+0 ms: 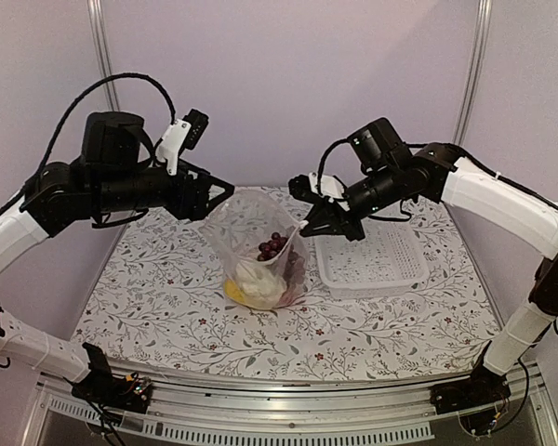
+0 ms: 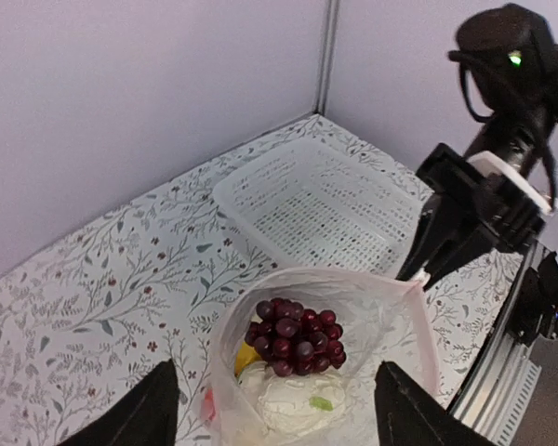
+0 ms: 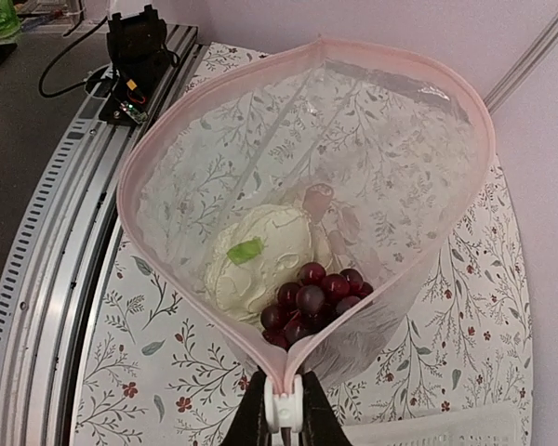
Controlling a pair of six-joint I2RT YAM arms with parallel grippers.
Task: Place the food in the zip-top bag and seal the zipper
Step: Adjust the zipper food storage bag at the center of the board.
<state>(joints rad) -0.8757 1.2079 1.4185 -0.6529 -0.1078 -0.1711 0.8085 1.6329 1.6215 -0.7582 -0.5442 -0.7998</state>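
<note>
My right gripper [image 3: 284, 420] is clenched on the zipper [image 3: 121, 190] end. The zip-top bag [image 3: 372, 167] gapes at 12 o'clock, food [image 3: 307, 297] inside. My left gripper [image 2: 277, 409] is spread wide, with the bag at its 12 o'clock.

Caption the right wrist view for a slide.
Right gripper pinches pale pink zipper strip; open clear plastic bag holds dark red grapes, white cauliflower.
</note>
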